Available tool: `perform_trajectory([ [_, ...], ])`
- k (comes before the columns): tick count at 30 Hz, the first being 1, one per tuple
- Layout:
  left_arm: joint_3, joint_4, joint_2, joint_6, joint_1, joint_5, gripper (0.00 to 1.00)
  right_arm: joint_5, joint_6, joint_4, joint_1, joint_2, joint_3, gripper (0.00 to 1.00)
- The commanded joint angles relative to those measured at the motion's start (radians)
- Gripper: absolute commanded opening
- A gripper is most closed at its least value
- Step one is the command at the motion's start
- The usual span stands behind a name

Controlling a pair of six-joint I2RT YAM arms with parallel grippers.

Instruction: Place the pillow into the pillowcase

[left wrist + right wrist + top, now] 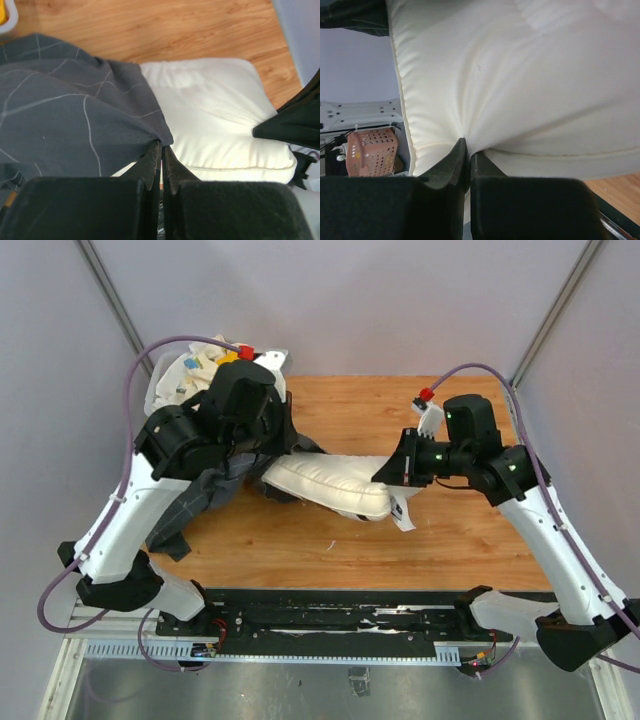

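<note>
The cream-white pillow is held up above the middle of the wooden table, its left end under the mouth of the dark grey pillowcase. In the left wrist view the pillowcase drapes over the left part of the pillow, and my left gripper is shut on the pillowcase's hem. My right gripper is at the pillow's right end. The right wrist view shows that gripper shut on a pinch of the pillow's fabric, which puckers at the fingertips.
A white bin holding a white patterned cloth stands at the table's back left corner. An orange perforated basket shows below the table edge in the right wrist view. Bare wood lies in front of the pillow.
</note>
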Motion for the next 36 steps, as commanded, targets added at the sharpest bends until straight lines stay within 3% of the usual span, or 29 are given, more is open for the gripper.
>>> perform_trajectory([
  [1,0.139,0.019,0.013,0.011,-0.011,0.094,0.01,-0.146,0.076,0.034,0.016,-0.027,0.133,0.01],
  [6,0.098,0.074,0.048,0.037,-0.011,0.134,0.0,-0.162,0.089,0.028,-0.031,0.002,0.188,0.01],
  [10,0.036,0.125,0.072,0.055,-0.008,0.165,0.0,-0.308,0.246,0.262,-0.092,-0.015,0.023,0.01],
  [16,-0.069,0.238,0.083,0.073,0.067,0.256,0.0,-0.296,0.234,0.299,-0.122,0.01,-0.103,0.01],
  [23,0.08,0.258,0.164,0.063,0.083,0.373,0.0,-0.266,0.22,0.385,-0.145,0.103,-0.173,0.01],
  [28,0.053,0.315,0.147,0.03,0.082,0.479,0.0,-0.234,0.225,0.429,-0.145,0.171,-0.178,0.01],
  [36,0.11,0.285,0.127,-0.018,0.083,0.478,0.0,-0.379,0.344,0.542,-0.143,0.196,-0.138,0.01],
])
